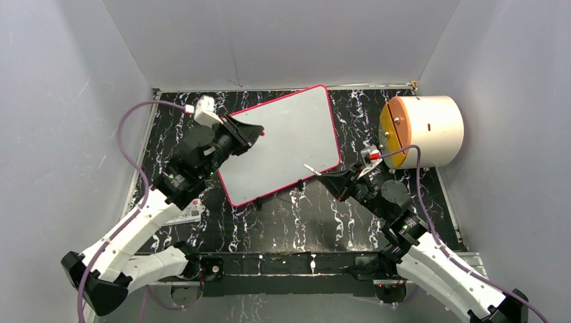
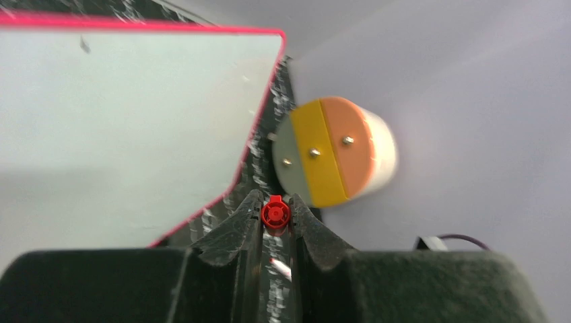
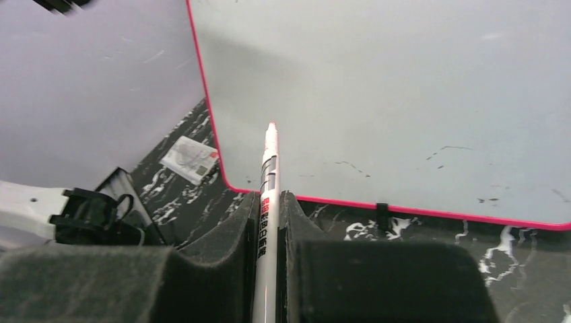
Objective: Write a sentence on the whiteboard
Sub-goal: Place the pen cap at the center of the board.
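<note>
The whiteboard (image 1: 283, 145) stood propped up at a slant on the table (image 1: 303, 225), at the far middle, turned askew with one corner nearest. It was white, with rounded corners and a thin red-pink rim. A few faint dark specks marked its face.

Whiteboard (image 1: 283, 145) and card (image 1: 186, 215) on marbled table (image 1: 323, 225)

The left arm (image 1: 135, 222) reaches from 7 toward 1 o'clock; the left tool (image 1: 256, 132) pinches a red cap (image 2: 275, 214). The right arm (image 1: 431, 259) reaches from 5 toward 11 o'clock; the right tool (image 1: 324, 173) clamps a marker (image 3: 269, 168).
</note>
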You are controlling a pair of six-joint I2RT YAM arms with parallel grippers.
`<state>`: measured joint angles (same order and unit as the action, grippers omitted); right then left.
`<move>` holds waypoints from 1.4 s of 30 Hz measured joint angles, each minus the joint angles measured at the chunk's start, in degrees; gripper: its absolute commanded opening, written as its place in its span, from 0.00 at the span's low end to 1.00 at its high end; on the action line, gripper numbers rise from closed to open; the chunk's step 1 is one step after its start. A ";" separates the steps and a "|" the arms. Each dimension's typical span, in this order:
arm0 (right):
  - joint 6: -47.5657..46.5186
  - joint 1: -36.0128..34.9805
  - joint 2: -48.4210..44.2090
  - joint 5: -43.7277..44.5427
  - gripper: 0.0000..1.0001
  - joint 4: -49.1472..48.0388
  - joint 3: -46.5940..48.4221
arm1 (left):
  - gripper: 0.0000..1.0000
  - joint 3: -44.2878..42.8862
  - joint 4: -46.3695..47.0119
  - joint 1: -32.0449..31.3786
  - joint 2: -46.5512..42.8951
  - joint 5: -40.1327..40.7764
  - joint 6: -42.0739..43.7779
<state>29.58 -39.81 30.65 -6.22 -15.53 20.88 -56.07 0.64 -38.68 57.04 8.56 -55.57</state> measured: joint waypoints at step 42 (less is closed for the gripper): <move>-19.56 0.00 4.92 0.50 0.00 8.13 7.96 | 0.00 -27.10 -42.36 45.48 50.40 -1.27 37.33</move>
<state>10.02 -39.81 35.57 -5.72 -7.40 28.84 -83.18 -41.71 6.81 107.44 7.29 -18.24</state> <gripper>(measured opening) 0.195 0.142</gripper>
